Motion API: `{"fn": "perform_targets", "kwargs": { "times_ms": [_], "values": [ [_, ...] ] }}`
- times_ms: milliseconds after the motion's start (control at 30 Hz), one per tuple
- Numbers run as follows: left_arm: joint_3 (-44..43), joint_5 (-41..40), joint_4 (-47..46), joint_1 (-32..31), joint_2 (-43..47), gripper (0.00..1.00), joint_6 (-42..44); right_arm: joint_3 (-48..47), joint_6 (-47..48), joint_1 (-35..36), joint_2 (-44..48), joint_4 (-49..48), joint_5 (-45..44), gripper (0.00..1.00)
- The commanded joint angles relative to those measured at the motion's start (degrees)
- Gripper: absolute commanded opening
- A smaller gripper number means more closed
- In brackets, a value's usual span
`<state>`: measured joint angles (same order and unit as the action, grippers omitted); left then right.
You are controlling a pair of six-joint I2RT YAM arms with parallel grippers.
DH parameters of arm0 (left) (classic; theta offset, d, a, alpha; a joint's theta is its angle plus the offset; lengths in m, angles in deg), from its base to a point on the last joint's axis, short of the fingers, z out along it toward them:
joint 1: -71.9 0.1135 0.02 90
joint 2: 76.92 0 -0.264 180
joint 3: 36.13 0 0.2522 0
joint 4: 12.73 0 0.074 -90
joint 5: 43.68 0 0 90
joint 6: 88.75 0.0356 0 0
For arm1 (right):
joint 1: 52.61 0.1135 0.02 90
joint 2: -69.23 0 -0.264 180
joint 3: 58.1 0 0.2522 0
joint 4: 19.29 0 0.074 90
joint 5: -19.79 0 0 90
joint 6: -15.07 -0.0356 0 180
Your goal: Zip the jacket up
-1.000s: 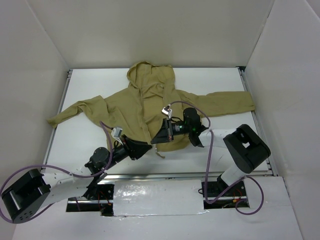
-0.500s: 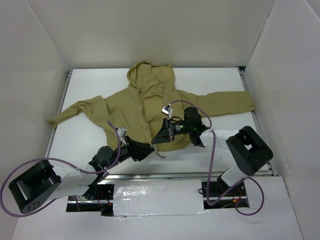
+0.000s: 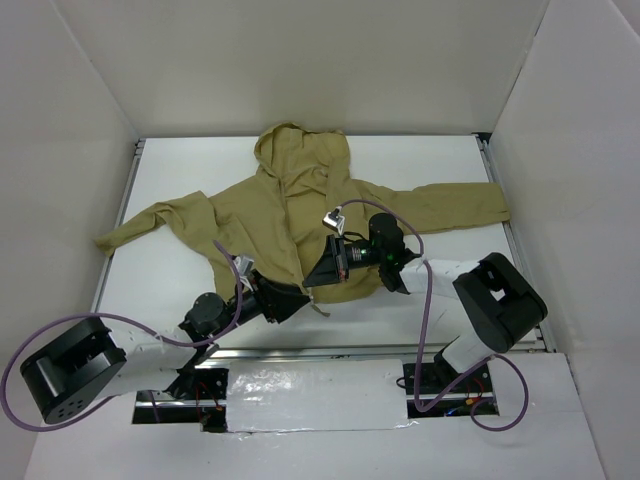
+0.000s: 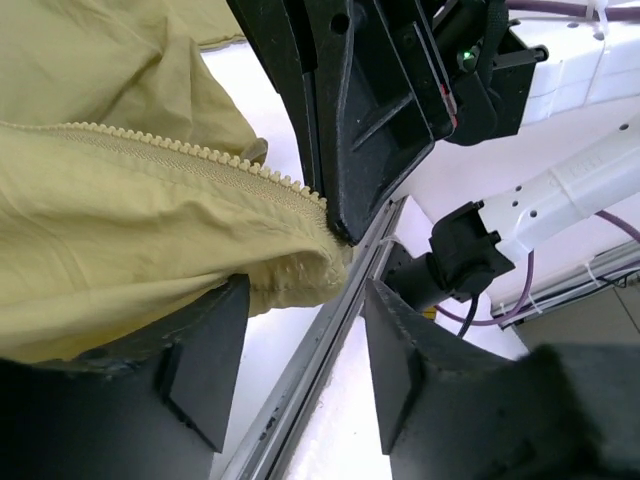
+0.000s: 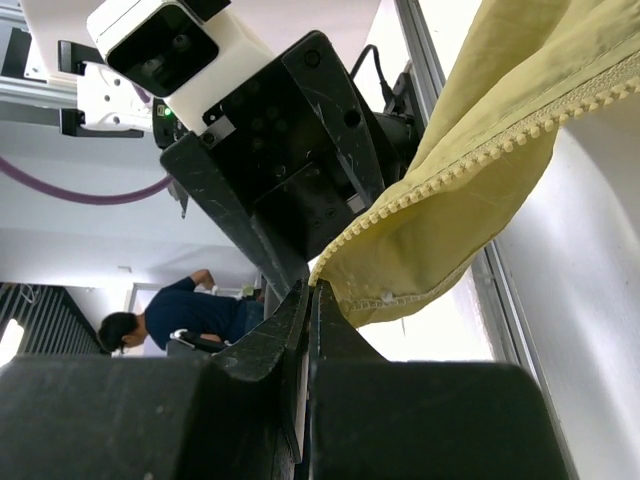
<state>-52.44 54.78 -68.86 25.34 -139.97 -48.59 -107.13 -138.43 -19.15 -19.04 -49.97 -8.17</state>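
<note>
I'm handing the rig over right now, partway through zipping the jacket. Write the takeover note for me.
Left gripper: fingers open at the jacket bottom hem, cloth resting against one finger, nothing clamped.
Right gripper: shut on the hem corner at the zipper's lower end.
Jacket: flat on the table, hood away from the arms, sleeves spread.
Done: one hem corner pinched.
Left: zipper teeth lie bare at the bottom; joining and zipping remain.

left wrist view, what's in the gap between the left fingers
The jacket sags into the gap: its bottom hem corner hangs between the left fingers. Behind it is the table's metal edge rail. Only the left wrist view shows this clearly.
</note>
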Motion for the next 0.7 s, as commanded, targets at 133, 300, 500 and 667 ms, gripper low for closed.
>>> {"fn": "perform_targets", "kwargs": {
  "times_ms": [133, 300, 500, 667],
  "values": [
    [3.2, 1.2, -7.6, 0.2, -1.3, 0.53, 1.5, -1.1, -0.8, -0.1, 1.4, -4.1, 1.5, 0.0],
    [3.2, 0.4, -6.5, 0.2, 0.2, 0.43, 2.1, -1.1, -1.2, 0.0, 1.1, -4.7, 1.4, 0.0],
    [3.3, -1.1, -3.3, 0.2, 3.0, 0.3, 2.8, -0.7, -1.7, -0.1, 0.3, -5.7, 1.3, 0.0],
    [3.3, -2.0, -0.2, 0.2, 5.2, 0.0, 2.9, -0.9, -1.1, -0.1, -0.1, -4.9, 1.2, 0.0]
  ]
}}
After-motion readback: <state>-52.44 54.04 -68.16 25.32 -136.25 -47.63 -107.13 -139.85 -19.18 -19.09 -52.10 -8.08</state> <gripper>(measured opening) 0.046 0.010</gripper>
